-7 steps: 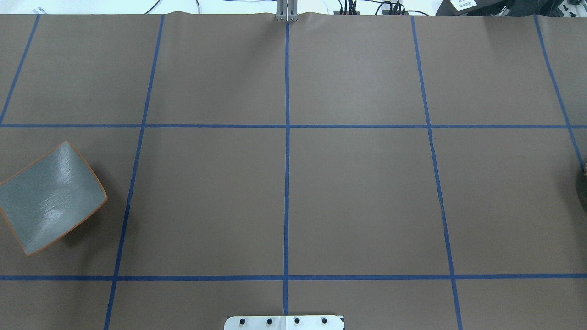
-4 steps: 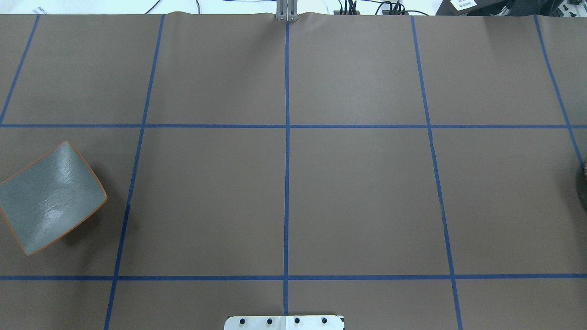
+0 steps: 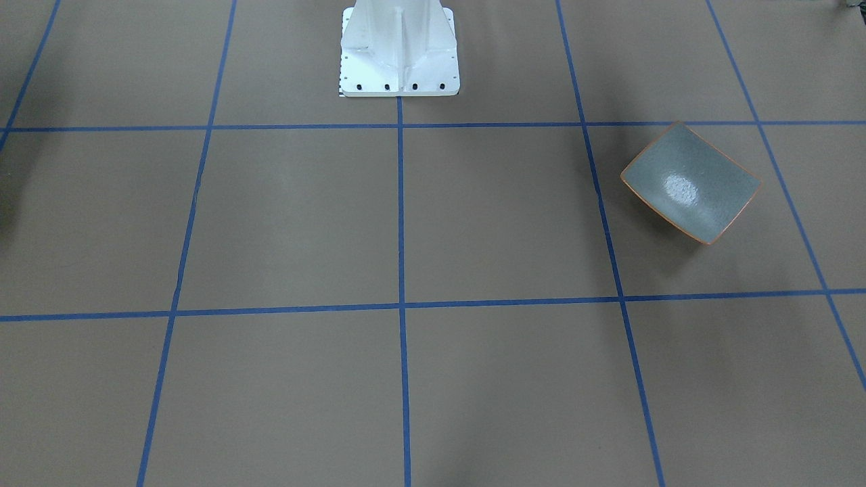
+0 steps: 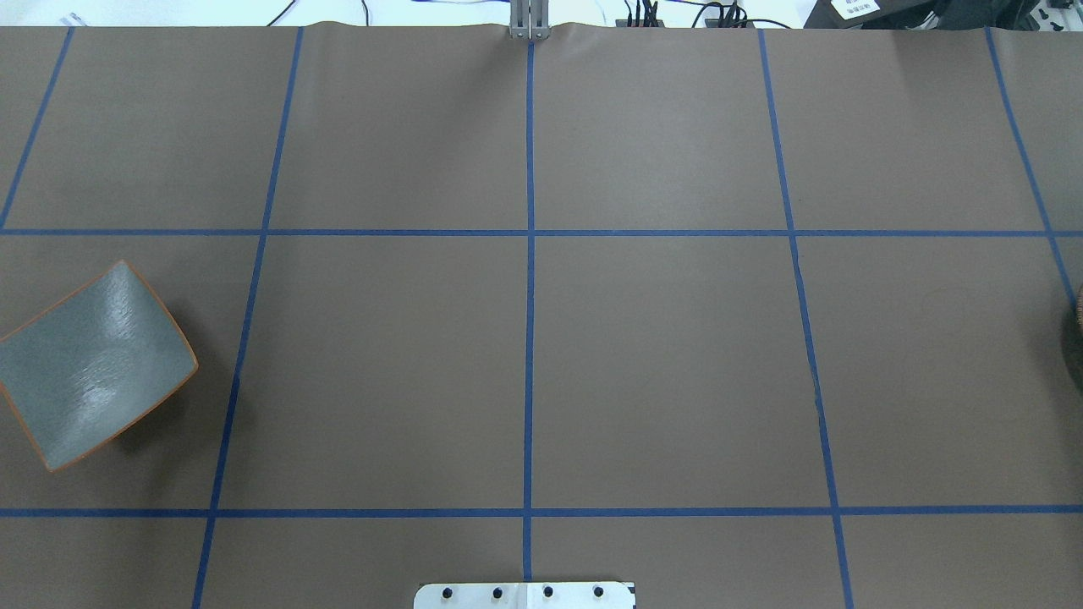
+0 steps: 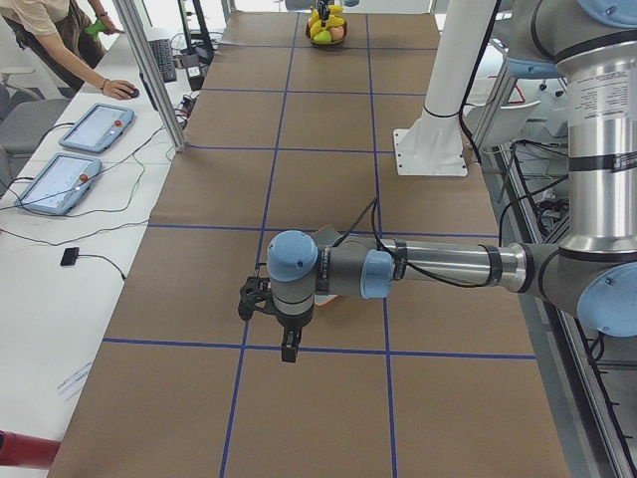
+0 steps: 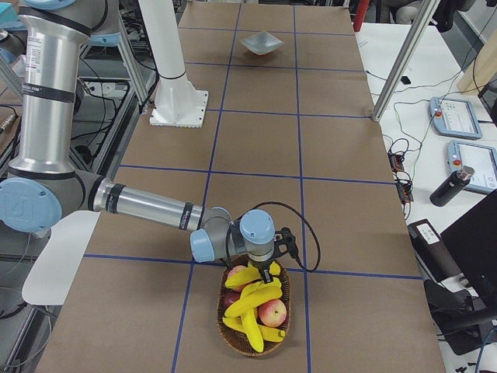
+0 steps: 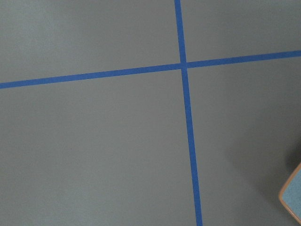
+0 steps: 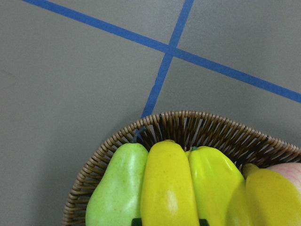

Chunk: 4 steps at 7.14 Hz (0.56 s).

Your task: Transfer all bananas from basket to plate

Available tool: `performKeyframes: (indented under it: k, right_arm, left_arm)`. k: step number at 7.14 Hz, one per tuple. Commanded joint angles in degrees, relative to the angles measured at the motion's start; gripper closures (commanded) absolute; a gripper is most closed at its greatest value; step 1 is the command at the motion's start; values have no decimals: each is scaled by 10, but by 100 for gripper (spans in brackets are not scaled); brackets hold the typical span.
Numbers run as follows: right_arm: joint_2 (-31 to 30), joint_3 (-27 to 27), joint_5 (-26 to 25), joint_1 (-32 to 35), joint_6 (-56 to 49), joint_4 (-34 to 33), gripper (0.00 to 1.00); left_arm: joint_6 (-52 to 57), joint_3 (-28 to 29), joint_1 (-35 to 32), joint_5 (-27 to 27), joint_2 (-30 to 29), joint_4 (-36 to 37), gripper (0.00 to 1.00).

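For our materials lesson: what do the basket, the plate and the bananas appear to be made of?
Basket: woven wicker or rattan, matte brown strands. Plate: likely glazed ceramic, glossy speckled grey-green with highlight. Bananas: probably plastic, uniformly smooth and shiny.

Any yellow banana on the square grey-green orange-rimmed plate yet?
No, the square grey-green plate with the orange rim lies bare in the overhead view.

One plate (image 4: 93, 364) lies at the bench's (image 4: 660, 355) left end. One wicker basket (image 8: 197, 129) stands at the right end. It holds about four bananas (image 8: 167, 188), though the pile hides the exact number, one green pear (image 8: 117, 193) and three reddish round fruits (image 6: 272, 312). Two robot arms (image 5: 438, 267) reach over the bench. Two tablets (image 5: 97, 126) lie on the side desk (image 5: 60, 234).
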Motion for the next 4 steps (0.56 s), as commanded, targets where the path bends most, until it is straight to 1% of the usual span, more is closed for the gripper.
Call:
performKeyframes:
  k: [1,2,3,4]
  right_arm:
    - [1,25,11,11,1,-7,100]
    - [7,33,23,30,1,-21,100]
    - [15,82,21,39,1,-82,100]
    - [37,131,19,49,2,-156,100]
  left_arm:
    - [-1,0,0,-1,0,0,0]
    - [-2,0,0,-1,0,0,0]
    - [-3,-1,0,-1,-1,1,0]
    - [-2,-4,0,-1,-2,2,0]
